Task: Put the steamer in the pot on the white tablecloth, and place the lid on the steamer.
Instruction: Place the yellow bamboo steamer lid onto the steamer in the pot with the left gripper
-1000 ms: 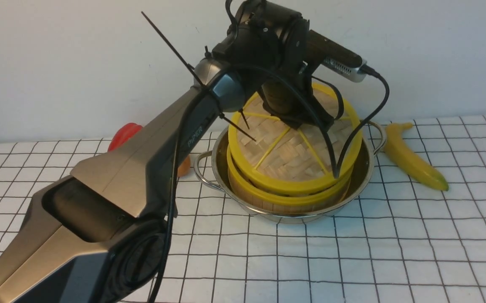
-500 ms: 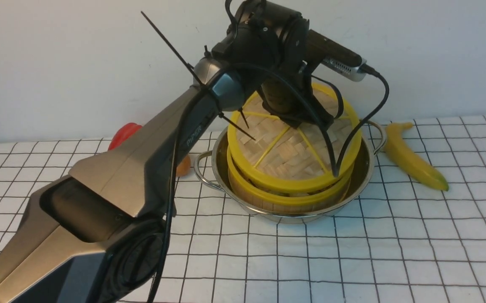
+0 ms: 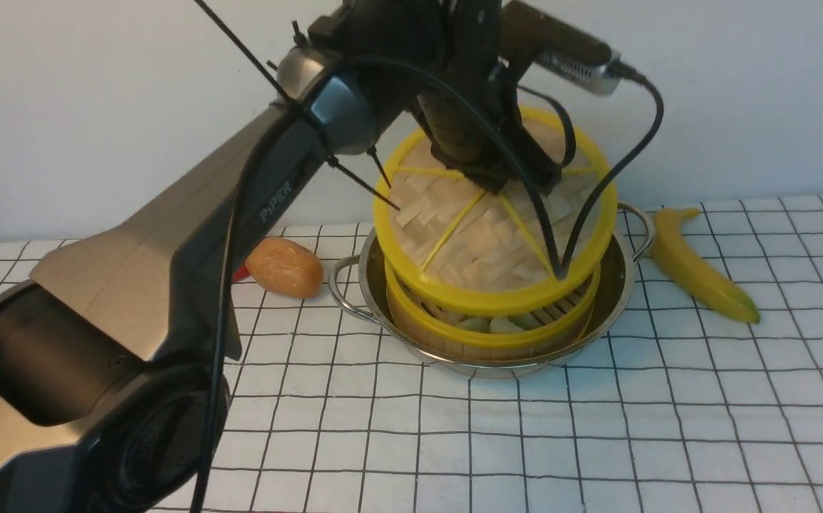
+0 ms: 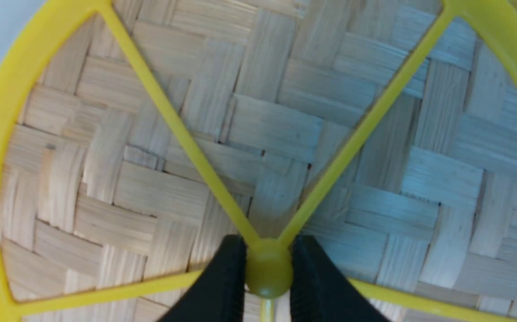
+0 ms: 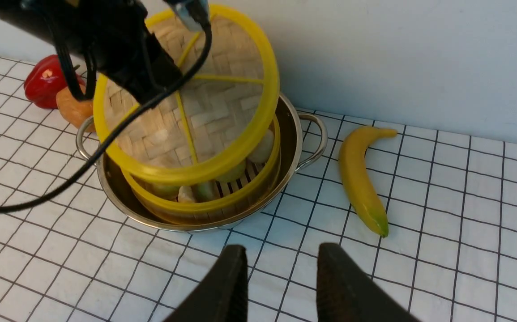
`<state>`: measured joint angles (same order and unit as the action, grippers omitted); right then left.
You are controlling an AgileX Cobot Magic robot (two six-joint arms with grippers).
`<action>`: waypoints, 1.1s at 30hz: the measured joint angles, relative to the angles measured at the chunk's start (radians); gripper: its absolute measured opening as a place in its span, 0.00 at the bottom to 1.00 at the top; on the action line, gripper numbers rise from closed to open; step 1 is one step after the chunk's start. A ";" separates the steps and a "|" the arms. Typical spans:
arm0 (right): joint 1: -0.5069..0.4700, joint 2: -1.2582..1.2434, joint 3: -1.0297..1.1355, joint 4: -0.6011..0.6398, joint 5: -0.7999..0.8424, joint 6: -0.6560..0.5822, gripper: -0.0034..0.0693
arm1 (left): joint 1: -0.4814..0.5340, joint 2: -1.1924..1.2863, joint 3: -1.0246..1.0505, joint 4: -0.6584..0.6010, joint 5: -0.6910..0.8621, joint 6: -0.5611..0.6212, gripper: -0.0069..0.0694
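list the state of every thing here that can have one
white tablecloth: spread flat
pot: upright on the white tablecloth
steamer: upright in the pot, uncovered, pale food pieces inside
lid: gripped by its hub, tilted over the steamer, not seated
left end effector: shut on the lid's hub
right end effector: open, empty
banana: lying on the white tablecloth beside the pot
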<state>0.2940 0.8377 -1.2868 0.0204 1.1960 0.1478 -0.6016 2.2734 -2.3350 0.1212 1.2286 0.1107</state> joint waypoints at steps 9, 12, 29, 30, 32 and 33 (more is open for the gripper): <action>0.000 0.000 0.000 0.000 0.000 0.000 0.38 | 0.000 -0.003 0.072 0.026 0.004 0.000 0.25; 0.000 0.000 0.000 0.000 0.000 0.000 0.38 | 0.000 -0.002 0.072 0.021 0.004 0.000 0.25; 0.000 0.000 0.000 0.030 0.000 0.000 0.38 | 0.000 0.027 0.073 -0.006 -0.078 0.021 0.25; 0.000 0.000 0.000 0.030 0.000 0.000 0.38 | 0.000 0.031 0.073 -0.006 -0.080 0.022 0.25; 0.000 0.000 0.000 0.037 0.000 0.000 0.38 | 0.000 0.044 0.073 -0.006 -0.086 0.025 0.25; 0.000 0.000 0.000 0.037 0.000 0.000 0.38 | 0.000 0.047 0.073 -0.006 -0.086 0.026 0.25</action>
<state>0.2940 0.8377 -1.2868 0.0575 1.1960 0.1478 -0.6016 2.3202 -2.2619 0.1153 1.1431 0.1367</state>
